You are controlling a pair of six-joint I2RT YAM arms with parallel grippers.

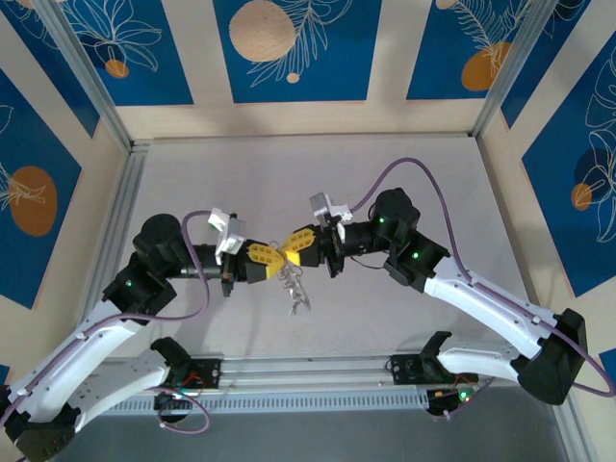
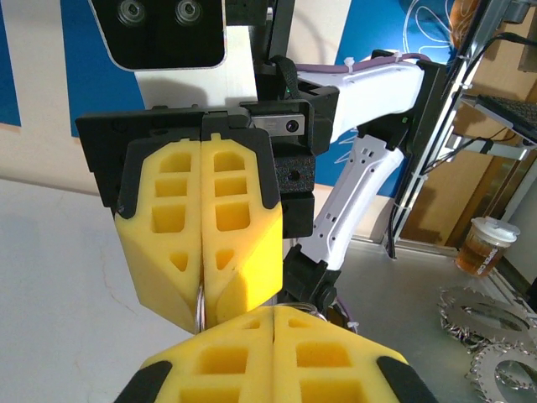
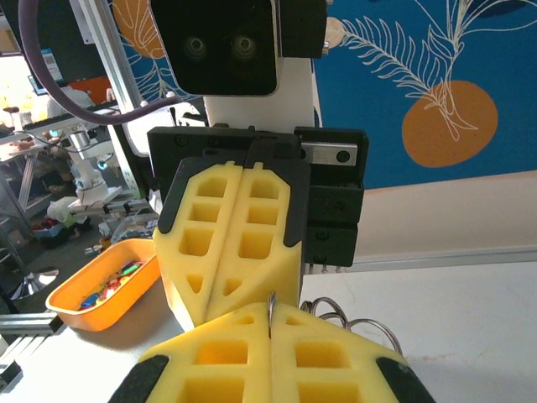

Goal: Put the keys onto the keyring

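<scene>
Left gripper [image 2: 273, 323] clamped shut, its hold hidden, tip to tip with right gripper [image 2: 202, 290], closed on thin keyring [image 2: 200, 309] wire. Keys [image 1: 296, 292] dangle beneath, above table [image 1: 385, 173]. Risk: wire slips from seam, bunch drops; opposing pulls may twist loop.

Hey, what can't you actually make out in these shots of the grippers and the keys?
Top view: the keys dangling below the shut left gripper and right gripper are too small to count or tell apart.
Left wrist view: both grippers' fingers hide all but a metal sliver; key or ring, unclear.
Right wrist view: that gripper's own fingers cover most of the keyring and its wire loops.
</scene>
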